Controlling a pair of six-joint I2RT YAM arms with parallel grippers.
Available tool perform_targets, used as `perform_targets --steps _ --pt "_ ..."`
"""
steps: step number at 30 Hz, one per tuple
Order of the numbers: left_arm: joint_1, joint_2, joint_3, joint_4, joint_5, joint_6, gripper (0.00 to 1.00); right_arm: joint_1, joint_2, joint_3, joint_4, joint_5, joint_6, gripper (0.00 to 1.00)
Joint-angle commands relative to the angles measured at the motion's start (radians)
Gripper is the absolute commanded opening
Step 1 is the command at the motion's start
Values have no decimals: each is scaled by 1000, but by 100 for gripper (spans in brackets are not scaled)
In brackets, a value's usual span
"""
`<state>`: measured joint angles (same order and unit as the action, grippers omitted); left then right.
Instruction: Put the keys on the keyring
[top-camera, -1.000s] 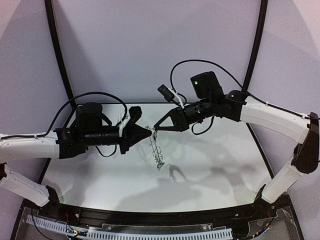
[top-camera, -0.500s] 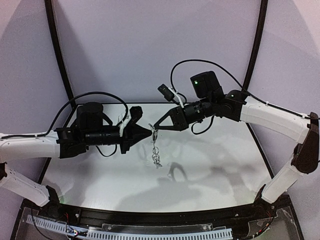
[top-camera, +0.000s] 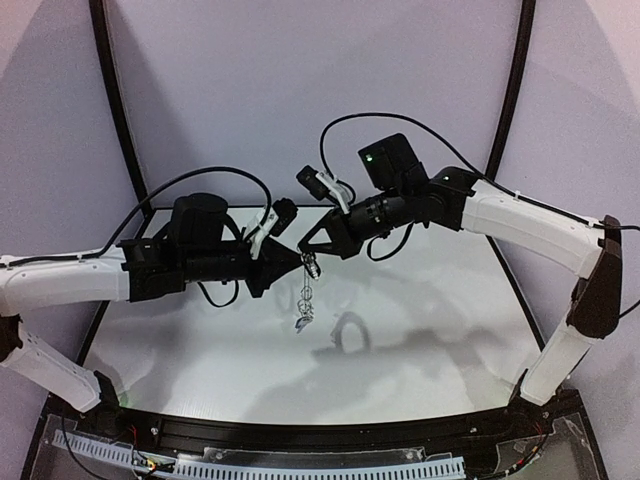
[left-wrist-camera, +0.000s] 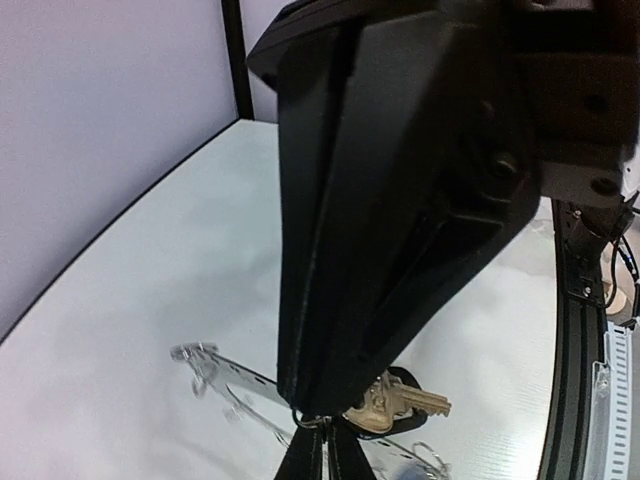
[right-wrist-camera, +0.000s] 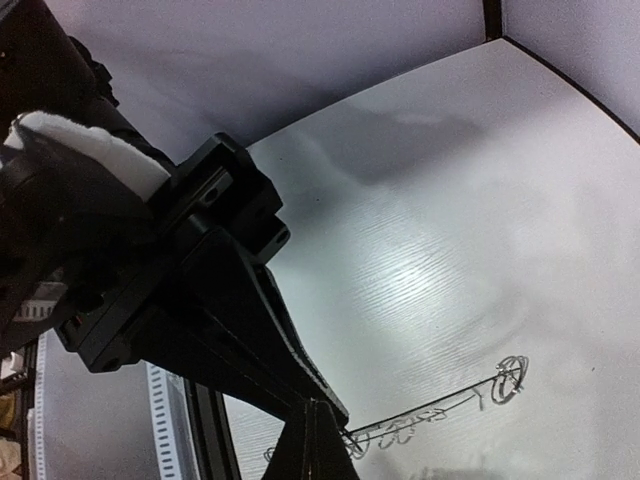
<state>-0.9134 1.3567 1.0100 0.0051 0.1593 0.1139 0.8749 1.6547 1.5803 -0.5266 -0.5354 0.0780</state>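
Item 1, left gripper (top-camera: 297, 260): black, held level above the table (top-camera: 440, 330) and pointing right. Its jaws are pressed together to a narrow tip, and in its own wrist view a thin wire loop (left-wrist-camera: 303, 419) shows right at that tip. Item 2, right gripper (top-camera: 304, 247): black, pointing left and slightly down, jaws likewise together. Its tip meets the left gripper's tip over the middle of the table, touching or all but touching. Item 3, keyring (top-camera: 304, 305): hangs in the air straight below the meeting point, clear of the table surface. It is seen nearly edge-on from above as a thin pale strip with small wire loops along it. The pictures do not settle which of the two grippers carries it, as both tips converge on the same spot at its upper end. Item 4, key (left-wrist-camera: 400, 402): pale metal blade with a dark head, seen in the left wrist view just beside the joined tips, blade pointing away from them. What holds it cannot be told. The blue-headed key shows only in part, at the keyring's lower end. Item 5, shadow (top-camera: 346, 332): a dark curved mark on the white table, to the right of the keyring's lower end. Item 6, surroundings: pale lilac backdrop (top-camera: 300, 100) and black curved frame rods (top-camera: 113, 110) at either side.
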Motion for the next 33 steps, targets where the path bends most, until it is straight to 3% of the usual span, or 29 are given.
perform_targets --steps 1,3,4,9,11,17,25,29,33 --pt "-2 -32 4 45 -60 -107 3 58 0 -10 -25 54 -99 0" --pt "-2 -69 -51 82 -21 -97 40 47 -18 -27 -28 66 -125 0" --pt "-2 -95 -68 97 5 -78 51 38 -26 -32 -23 55 -133 0" --pt "-2 -211 -191 104 39 10 87 24 -41 -24 -84 31 -266 0" --pt "-2 -249 -221 88 33 34 93 23 -41 -15 -139 -22 -346 0" --pt "-2 -281 -204 9 131 131 99 22 -50 1 -248 -199 -518 0" --pt "-1 -112 -75 -86 139 203 99 24 -72 4 -355 -339 -689 0" --pt "-1 -39 5 -155 225 252 99 31 -72 17 -433 -412 -795 0" --pt "-2 44 142 -344 462 420 99 38 -65 33 -447 -391 -806 0"
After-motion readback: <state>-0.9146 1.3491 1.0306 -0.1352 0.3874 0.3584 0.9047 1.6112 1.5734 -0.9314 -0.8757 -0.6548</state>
